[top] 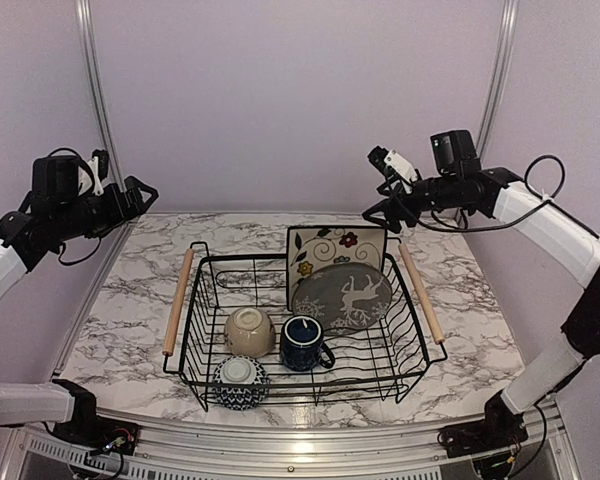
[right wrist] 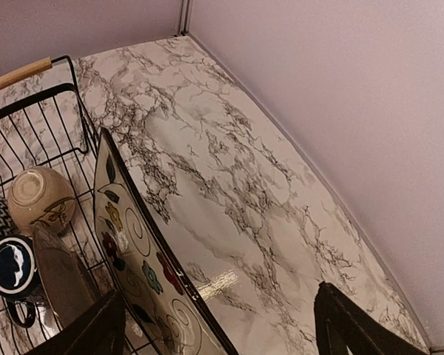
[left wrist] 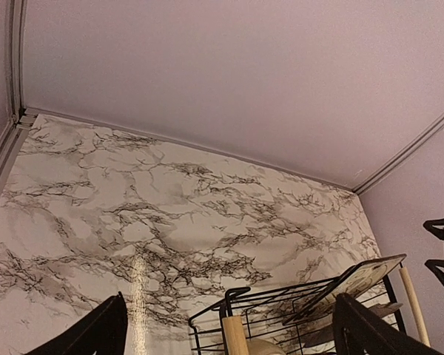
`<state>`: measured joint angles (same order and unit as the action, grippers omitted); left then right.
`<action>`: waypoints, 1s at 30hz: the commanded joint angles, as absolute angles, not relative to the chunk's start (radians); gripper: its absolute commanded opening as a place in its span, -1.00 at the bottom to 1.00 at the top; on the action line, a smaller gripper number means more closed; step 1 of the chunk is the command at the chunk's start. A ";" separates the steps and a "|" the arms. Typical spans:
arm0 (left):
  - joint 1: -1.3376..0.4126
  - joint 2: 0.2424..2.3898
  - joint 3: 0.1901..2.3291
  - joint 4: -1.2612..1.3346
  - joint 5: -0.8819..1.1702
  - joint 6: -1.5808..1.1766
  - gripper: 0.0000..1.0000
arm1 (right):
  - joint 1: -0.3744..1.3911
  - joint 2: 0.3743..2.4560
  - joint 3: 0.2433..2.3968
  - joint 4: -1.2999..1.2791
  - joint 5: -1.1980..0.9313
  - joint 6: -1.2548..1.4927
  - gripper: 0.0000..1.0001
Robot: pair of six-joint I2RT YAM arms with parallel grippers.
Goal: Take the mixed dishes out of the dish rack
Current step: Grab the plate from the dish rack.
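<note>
Left claw [top: 143,193] and right claw [top: 378,205] both hang open and empty either side of the black wire dish rack [top: 177,303], where the square cream floral plate [top: 336,249] leaning at its back looks stiff, slick and breakable, so I'd pinch its top edge.

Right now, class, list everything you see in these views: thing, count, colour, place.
Rack: 1, black wire with two wooden handles, mid-table.
Square plate: 1, cream floral, standing at the rack's back.
Round plate: 1, grey with a white deer, leaning in front of the square plate.
Bowl: 1, beige, rack's left middle.
Mug: 1, dark blue, right of the bowl.
Patterned bowl: 1, blue-and-white, rack's near-left corner.
Table: 1, white marble, under the rack.
Left gripper: 1, black, open, raised at left.
Right gripper: 1, black, open, raised at right.
</note>
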<state>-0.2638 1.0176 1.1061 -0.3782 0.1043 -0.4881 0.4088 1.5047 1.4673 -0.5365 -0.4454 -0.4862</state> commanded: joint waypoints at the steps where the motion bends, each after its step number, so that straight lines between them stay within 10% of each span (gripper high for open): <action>1: -0.285 1.015 1.110 -0.363 0.116 -0.465 0.98 | 0.437 1.581 1.560 -0.722 -0.448 -0.607 0.64; 14: -0.433 1.022 1.087 -0.247 0.176 -0.439 0.98 | 0.491 1.793 1.734 -0.821 -0.501 -0.670 0.48; 30: -0.534 1.148 1.109 -0.164 0.185 -0.434 0.98 | 0.500 1.960 1.961 -1.037 -0.567 -0.741 -0.28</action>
